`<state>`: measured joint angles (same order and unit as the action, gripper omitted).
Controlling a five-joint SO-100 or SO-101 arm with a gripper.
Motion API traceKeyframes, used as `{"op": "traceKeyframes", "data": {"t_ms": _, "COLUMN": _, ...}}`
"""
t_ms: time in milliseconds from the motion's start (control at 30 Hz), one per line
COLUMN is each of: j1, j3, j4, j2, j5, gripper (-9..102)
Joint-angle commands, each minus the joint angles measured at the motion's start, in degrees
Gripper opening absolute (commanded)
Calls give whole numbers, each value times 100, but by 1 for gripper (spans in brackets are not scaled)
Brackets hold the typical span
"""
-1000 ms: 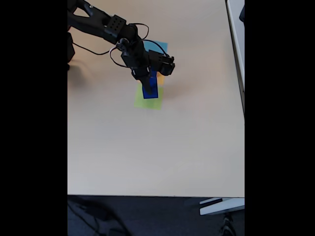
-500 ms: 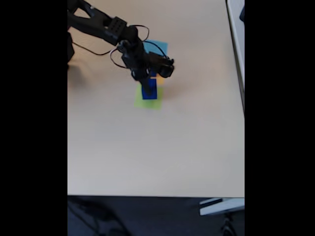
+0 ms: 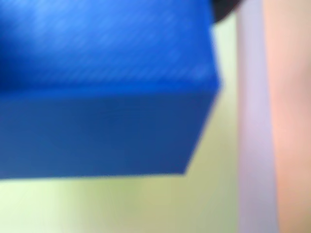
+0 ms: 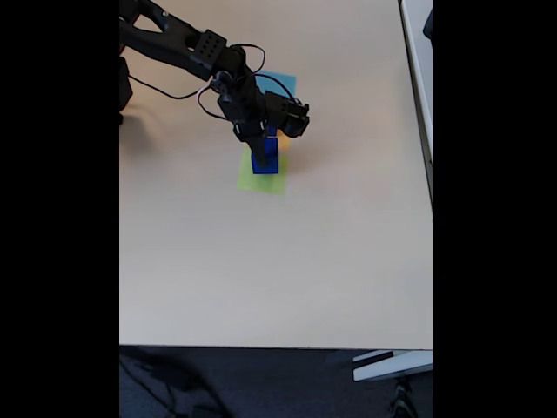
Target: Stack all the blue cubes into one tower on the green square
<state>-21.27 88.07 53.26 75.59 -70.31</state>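
A dark blue cube is held over the pale green square (image 4: 259, 181) near the table's middle back in the fixed view. My black gripper (image 4: 260, 148) holds the cube and partly hides it, and its fingers blend into the dark blue. In the wrist view a blurred blue cube (image 3: 102, 92) is very close, showing a lighter top face and a darker side face. The green square (image 3: 146, 204) lies below and to the right of it.
An orange square (image 4: 283, 139) peeks out just behind the cube, and a light-blue square (image 4: 280, 84) lies farther back under the arm's cables. The beige table (image 4: 278, 261) stretches toward the front edge. A white ledge (image 4: 416, 52) borders the right side.
The gripper has shifted only slightly, ending a little lower with the held cube. The cube stays over the green square.
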Motion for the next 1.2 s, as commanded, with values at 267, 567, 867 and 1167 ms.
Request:
{"op": "traceKeyframes", "data": {"t_ms": 267, "j1": 88, "j3": 9, "j4": -105, "j2": 44, "j5": -114, "gripper": 10}}
{"op": "traceKeyframes", "data": {"t_ms": 567, "j1": 70, "j3": 44, "j4": -105, "j2": 26, "j5": -123, "gripper": 10}}
{"op": "traceKeyframes", "data": {"t_ms": 867, "j1": 44, "j3": 79, "j4": -132, "j2": 0, "j5": -149, "gripper": 11}}
{"op": "traceKeyframes", "data": {"t_ms": 1167, "j1": 26, "j3": 79, "j4": -176, "j2": -9, "j5": -132, "gripper": 12}}
